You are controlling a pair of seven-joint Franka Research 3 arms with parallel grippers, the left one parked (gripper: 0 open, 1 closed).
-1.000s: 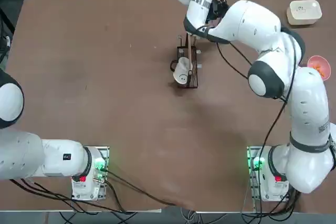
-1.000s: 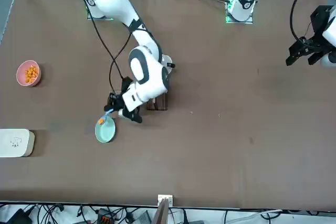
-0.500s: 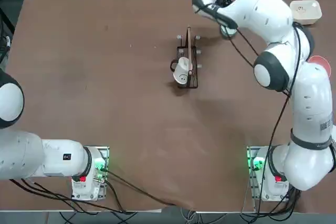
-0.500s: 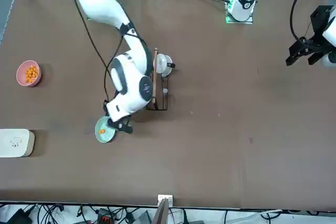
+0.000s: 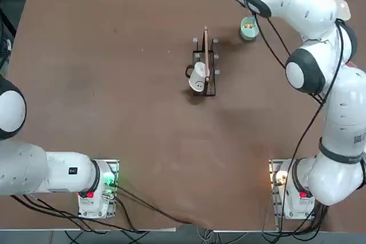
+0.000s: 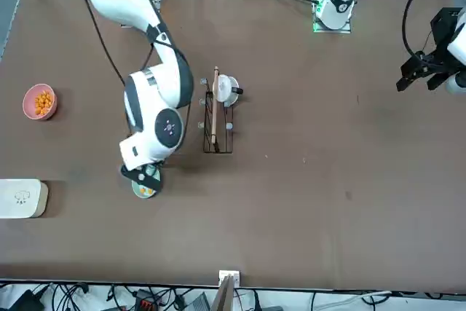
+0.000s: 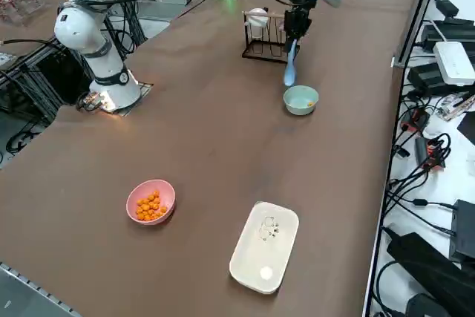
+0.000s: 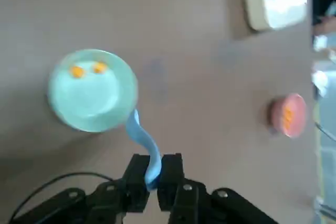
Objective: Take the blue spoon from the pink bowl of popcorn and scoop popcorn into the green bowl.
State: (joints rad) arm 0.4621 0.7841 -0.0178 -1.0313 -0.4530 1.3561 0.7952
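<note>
The blue spoon [image 7: 290, 63] hangs almost straight down from the right claw [image 8: 152, 178], handle up between the clenched fingers, its slim curved stem running down to a small bowl end that stops well above the worktop [image 7: 185, 131], close beside the green bowl [image 7: 301, 99]. From the wrist camera the spoon's tip overlaps that bowl's rim; whether it touches, I can't tell. The green bowl, pale mint and round, holds two orange popcorn [image 8: 87, 70] pieces. In the front view the arm's bulk covers the spoon and much of the bowl. Further out, well apart, sit the pink bowl [image 7: 151, 202] with a heap of orange pieces and a cream-white box [image 7: 265, 245]. A black wire rack [image 7: 264, 37] stands just beyond the claw.
</note>
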